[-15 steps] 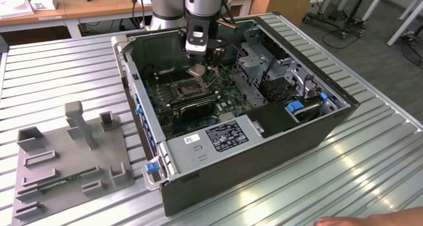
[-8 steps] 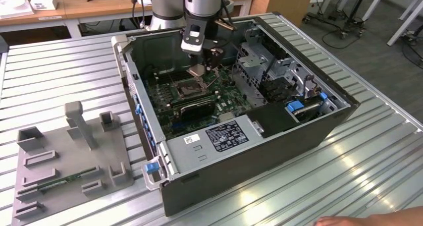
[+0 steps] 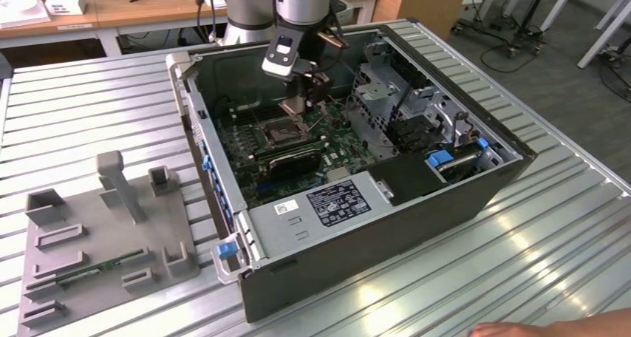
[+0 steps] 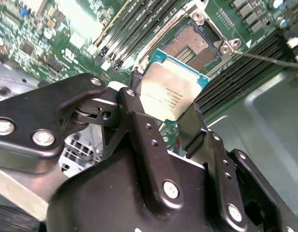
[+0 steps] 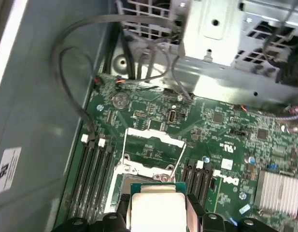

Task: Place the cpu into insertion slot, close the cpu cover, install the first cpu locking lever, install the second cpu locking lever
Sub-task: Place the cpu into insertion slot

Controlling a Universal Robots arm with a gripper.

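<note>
The black two-fingered claw (image 4: 165, 105) is gripping the small flat square cpu (image 4: 173, 87), its fingers (image 4: 135, 104) pressing on two opposite edges of the chip. In both wrist views the cpu is showing a pale silvery-grey metal top with dark print on it and a thin green border running around it. The chip is hanging tilted in the claw above the green circuit board (image 5: 221, 130), near the square insertion slot (image 4: 194, 42) and not seated in it. The slot is lying uncovered, showing a dark field of contacts inside a silver metal rim, with long narrow memory slots (image 4: 124, 29) lying just beside it. In the first wrist view the thin silver cpu cover (image 5: 156, 137) is standing swung up off the slot, the board showing through its window. In the exterior view the claw (image 3: 307, 93) is reaching down into the open black computer case (image 3: 394, 226), which is sitting on the slatted metal surface (image 3: 89, 115).
</note>
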